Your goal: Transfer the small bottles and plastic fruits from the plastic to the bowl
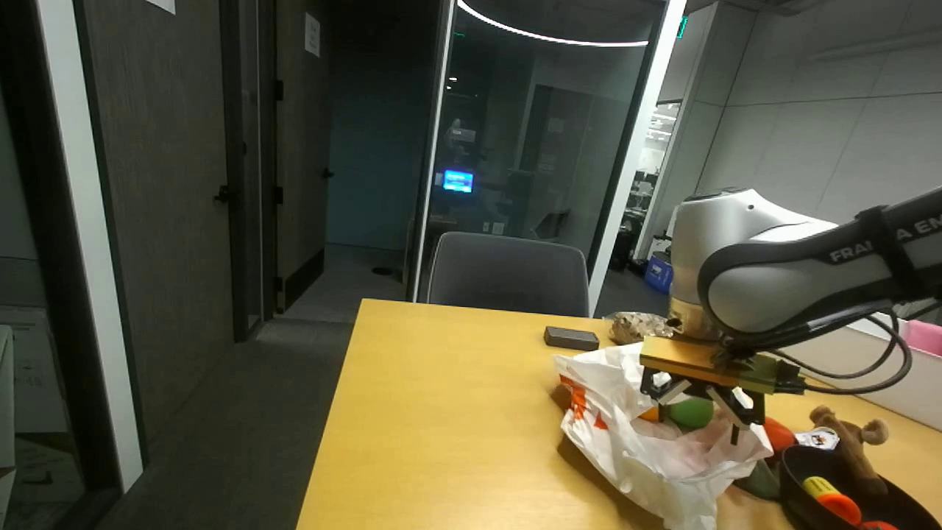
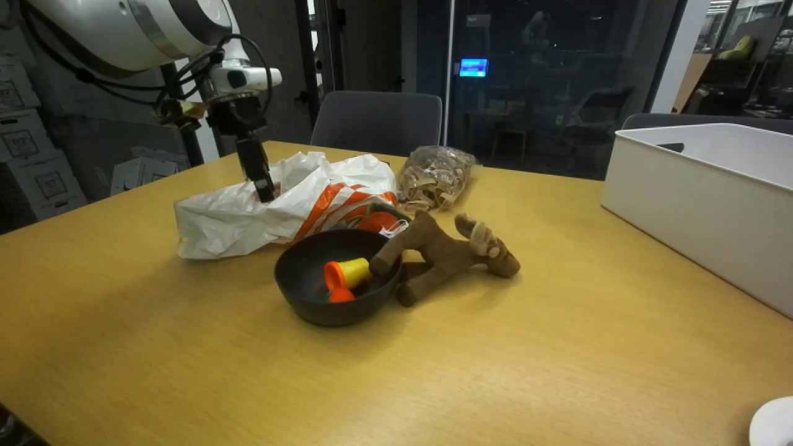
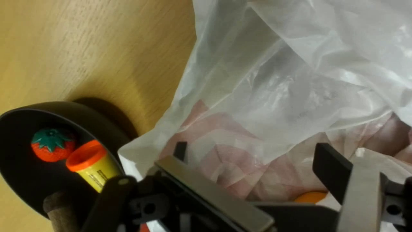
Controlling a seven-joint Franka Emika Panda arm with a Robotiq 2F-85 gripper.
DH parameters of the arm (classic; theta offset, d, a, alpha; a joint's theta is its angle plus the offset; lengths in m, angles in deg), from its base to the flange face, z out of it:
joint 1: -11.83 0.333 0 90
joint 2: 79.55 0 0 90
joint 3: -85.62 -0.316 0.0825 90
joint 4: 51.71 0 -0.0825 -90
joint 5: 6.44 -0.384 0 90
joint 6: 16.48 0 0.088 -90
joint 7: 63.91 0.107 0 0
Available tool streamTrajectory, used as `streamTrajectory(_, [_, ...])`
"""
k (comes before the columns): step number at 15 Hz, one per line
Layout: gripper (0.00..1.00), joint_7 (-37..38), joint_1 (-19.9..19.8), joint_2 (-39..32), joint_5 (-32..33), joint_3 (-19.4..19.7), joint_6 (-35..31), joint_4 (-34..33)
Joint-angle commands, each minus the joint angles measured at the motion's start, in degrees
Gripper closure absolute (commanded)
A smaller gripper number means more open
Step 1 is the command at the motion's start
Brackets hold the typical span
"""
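The white plastic bag [image 1: 625,456] lies open on the table; it also shows in an exterior view [image 2: 229,220] and the wrist view [image 3: 289,74]. Inside it are a green round item [image 1: 690,414] and an orange item [image 1: 649,414], which shows partly in the wrist view [image 3: 310,197]. My gripper [image 1: 698,423] is open and empty over the bag's mouth, its fingers [image 3: 252,154] wide apart. The black bowl [image 2: 310,303] beside the bag holds a yellow tub with orange rim [image 2: 354,272] and a red strawberry [image 3: 53,146]. No small bottles are recognisable; folds hide the bag's depths.
A brown plush moose [image 2: 446,251] leans into the bowl's rim. A red item [image 2: 378,222] with a tag lies between bag and bowl. Behind are a clear bag of beige pieces [image 2: 433,179] and a dark block [image 1: 571,338]. A white bin [image 2: 694,210] stands on the table.
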Motion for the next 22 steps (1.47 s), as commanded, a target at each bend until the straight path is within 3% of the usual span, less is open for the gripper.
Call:
streamTrajectory(1, [0.00,4.1,2.1,-5.2,3.5,2.1,3.7,-4.6])
streamTrajectory(8, [0.00,3.4,2.5,-6.1,2.9,3.7,2.3,-3.8])
streamTrajectory(12, [0.00,11.7,3.9,-8.3,6.5,5.3,0.6,-5.7])
streamTrajectory(18, [0.00,29.6,5.9,-13.0,21.2,9.1,0.4,-9.0])
streamTrajectory(22, [0.00,35.2,4.1,-12.7,19.1,8.5,-5.3,-8.4])
